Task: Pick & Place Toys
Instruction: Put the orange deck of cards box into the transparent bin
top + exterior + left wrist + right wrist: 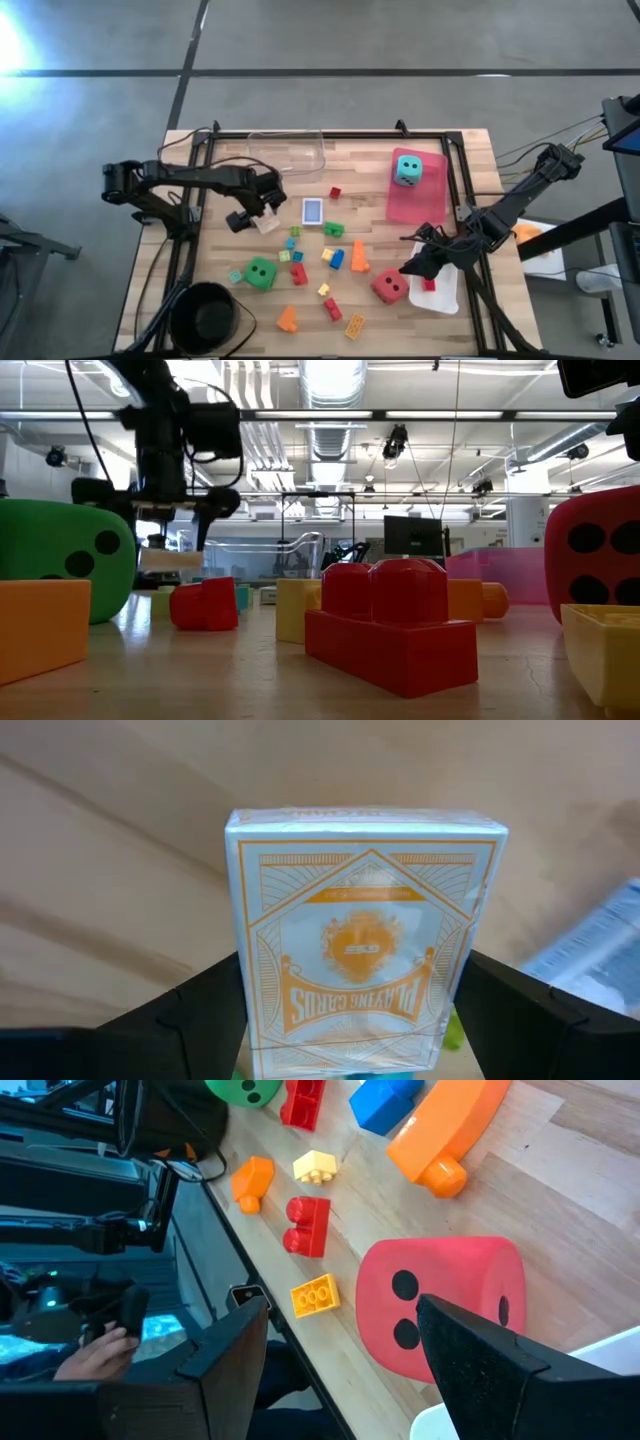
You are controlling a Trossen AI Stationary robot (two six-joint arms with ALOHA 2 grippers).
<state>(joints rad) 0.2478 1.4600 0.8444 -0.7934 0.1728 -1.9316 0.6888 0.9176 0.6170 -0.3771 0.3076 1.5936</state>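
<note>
While your left gripper (262,215) clamps a white-and-orange card pack (362,935) just left of the blue card box (313,211), your right gripper (418,262) hangs with jaws spread wide, far right of that box, beside the red die (389,287).

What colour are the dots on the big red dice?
Black dots on the red dice, clearest in the right wrist view, just past the right hand.

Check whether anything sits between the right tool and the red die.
Nothing visible does. The right tool hangs open just beside the red die, which sits straight ahead of its fingers. The left tool holds a card box well away.
</note>
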